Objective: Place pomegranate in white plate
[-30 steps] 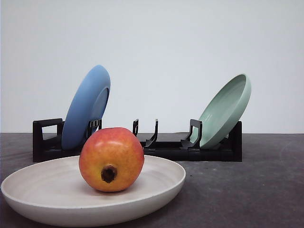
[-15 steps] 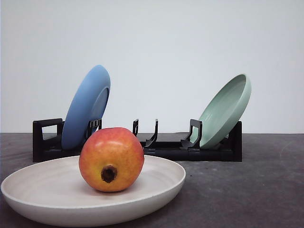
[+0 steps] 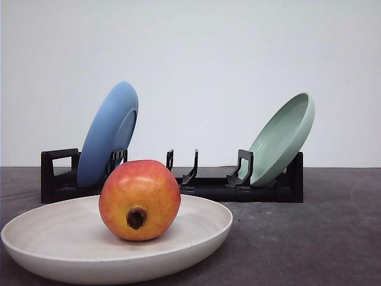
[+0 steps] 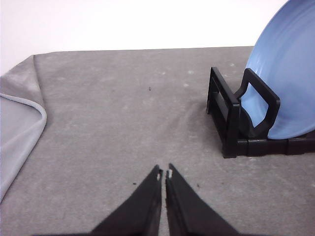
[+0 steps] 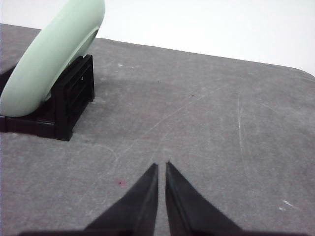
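The pomegranate (image 3: pixel 139 199), red blending to yellow-orange with its dark calyx hole facing the camera, rests inside the white plate (image 3: pixel 196 235) at the front left of the table. The plate lies flat on the grey cloth. My left gripper (image 4: pixel 164 174) is shut with nothing between its fingers, hovering over bare cloth beside the rack's left end. Over bare cloth to the right of the rack, my right gripper (image 5: pixel 161 166) is likewise shut and holds nothing.
A black dish rack (image 3: pixel 208 186) stands behind the white plate. A blue plate (image 3: pixel 108 134) leans in its left slot and a mint-green plate (image 3: pixel 283 138) in its right slot. The cloth's folded edge (image 4: pixel 29 123) lies to the left of the left gripper.
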